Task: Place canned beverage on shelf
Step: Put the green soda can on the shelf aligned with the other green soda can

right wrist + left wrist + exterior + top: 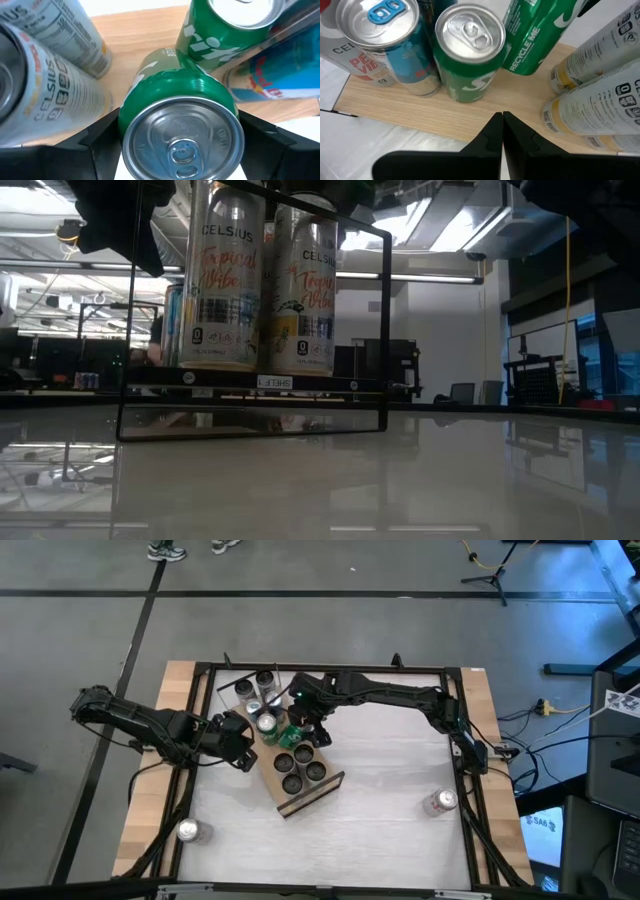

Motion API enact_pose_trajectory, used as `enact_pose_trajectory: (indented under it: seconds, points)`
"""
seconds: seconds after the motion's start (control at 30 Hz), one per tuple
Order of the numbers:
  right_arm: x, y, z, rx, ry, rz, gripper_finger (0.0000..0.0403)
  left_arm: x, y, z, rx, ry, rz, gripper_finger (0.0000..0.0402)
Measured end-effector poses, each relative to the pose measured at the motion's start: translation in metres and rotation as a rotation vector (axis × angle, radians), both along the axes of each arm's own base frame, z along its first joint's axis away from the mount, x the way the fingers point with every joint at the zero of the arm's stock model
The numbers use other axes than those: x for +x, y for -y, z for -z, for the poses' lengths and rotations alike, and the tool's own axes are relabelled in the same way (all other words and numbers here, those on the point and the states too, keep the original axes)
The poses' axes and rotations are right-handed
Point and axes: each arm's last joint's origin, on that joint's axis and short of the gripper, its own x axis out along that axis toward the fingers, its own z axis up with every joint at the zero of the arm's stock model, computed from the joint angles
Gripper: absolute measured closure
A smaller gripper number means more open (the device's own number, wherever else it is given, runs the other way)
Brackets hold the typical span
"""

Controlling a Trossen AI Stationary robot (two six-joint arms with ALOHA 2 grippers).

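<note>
Gripping a green can point(180, 125) over the shelf point(305, 802), right gripper point(297, 728); left gripper point(501, 131) closed.

Cans point(302, 764) stand in two rows on the shelf point(322, 792) mid-table.

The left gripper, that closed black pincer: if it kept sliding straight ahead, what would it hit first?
Probably the upright green can on the shelf. The shut left gripper points almost at it, though depth is hard to judge.
</note>
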Motion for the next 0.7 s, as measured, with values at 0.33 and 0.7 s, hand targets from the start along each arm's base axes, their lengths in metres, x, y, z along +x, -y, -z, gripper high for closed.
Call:
enact_pose_trajectory:
  seconds: [0.33, 0.7]
  points:
    - [0.0008, 0.0002, -0.0002, -0.002, 0.008, 0.001, 0.0097, 0.0031, 0.001, -0.0018, -0.022, 0.04, -0.004, 0.0401]
    - [-0.0032, -0.0002, 0.0042, 0.0, -0.051, -0.004, 0.0097, 0.003, 0.0016, -0.0014, -0.038, 0.033, 0.008, 0.0401]
